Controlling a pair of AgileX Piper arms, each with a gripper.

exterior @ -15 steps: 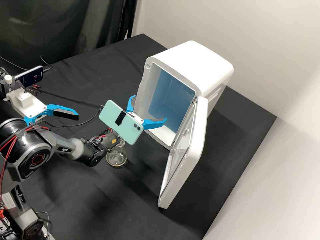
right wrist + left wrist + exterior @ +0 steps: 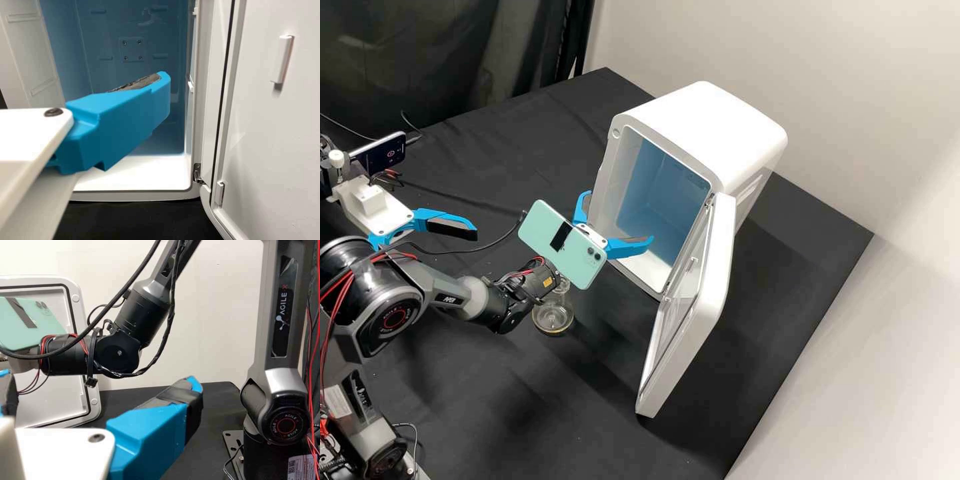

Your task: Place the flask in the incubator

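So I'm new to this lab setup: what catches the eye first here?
The white incubator stands far right on the bench, door swung open on a blue inside. The right gripper hangs at its opening, fingers spread, and a glass flask sits beneath that arm's wrist.

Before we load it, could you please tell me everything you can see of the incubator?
The incubator is a white, plastic-looking box with rounded corners, upright on the black bench near the wall. Its door, hinged at the side, is swung wide open; the pale blue inside looks empty. The right gripper hangs open before the opening, apparently not touching it.
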